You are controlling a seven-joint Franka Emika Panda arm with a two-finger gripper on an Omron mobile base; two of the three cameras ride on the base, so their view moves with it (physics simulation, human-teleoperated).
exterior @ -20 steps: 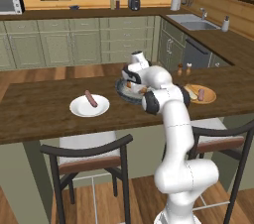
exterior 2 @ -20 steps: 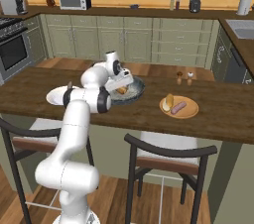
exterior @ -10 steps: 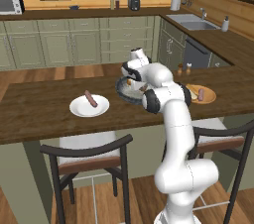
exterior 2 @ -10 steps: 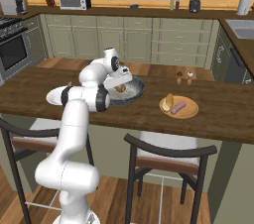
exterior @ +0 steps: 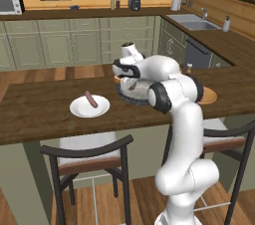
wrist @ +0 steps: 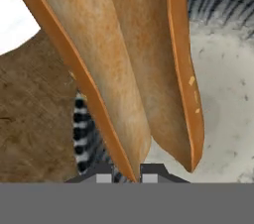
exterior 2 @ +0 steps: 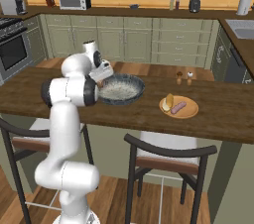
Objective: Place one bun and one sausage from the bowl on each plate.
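Now bun between tool tips

Two plates sit on the counter beside the bowl: a white plate to one side and an orange-tan plate to the other. Two sausages are visible, one on the white plate and one on the orange-tan plate. Two buns can be counted, one on the orange-tan plate and one over the bowl's rim.

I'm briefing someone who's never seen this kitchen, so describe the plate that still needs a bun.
On the long dark wooden counter, look to the side of the big grey bowl away from the sink. The white plate there carries just one thin sausage; the orange plate already has both.
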